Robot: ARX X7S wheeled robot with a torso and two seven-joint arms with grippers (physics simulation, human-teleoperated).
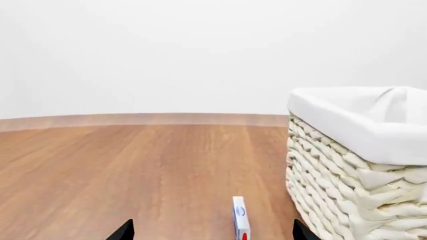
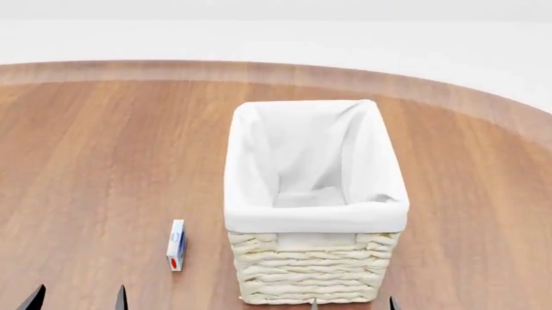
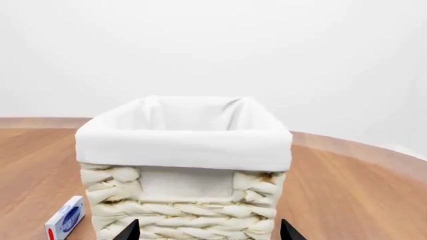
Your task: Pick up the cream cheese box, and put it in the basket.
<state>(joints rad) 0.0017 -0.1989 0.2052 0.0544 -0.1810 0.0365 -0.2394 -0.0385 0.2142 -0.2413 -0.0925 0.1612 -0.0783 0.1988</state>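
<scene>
Head view, what you cannot see: both arms are cut off at the lower edge; only dark fingertips poke up, so you get no wrists or palms.
Counter: brown wood grain, with a curved far edge against a plain white backdrop.
Basket: the largest thing before you, tall and rectangular, cream woven wicker with a white cloth liner folded over its rim. You look down into it and see only liner. In the left wrist view it is cropped at the picture's edge; the right wrist view faces one short end of it.
Cream cheese box: small thin white carton with blue print and a red mark at its near end. It stands on a narrow edge on the counter, near the basket's left front corner but apart from it. In the left wrist view its lower part is cut off; in the right wrist view it sits beside the basket's base.
Left hand: fingertips spread wide, holding nothing; the box lies ahead between them in its wrist view.
Right hand: tips barely visible against the basket's near wall, set wide, holding nothing; you cannot tell whether they touch the wicker.
</scene>
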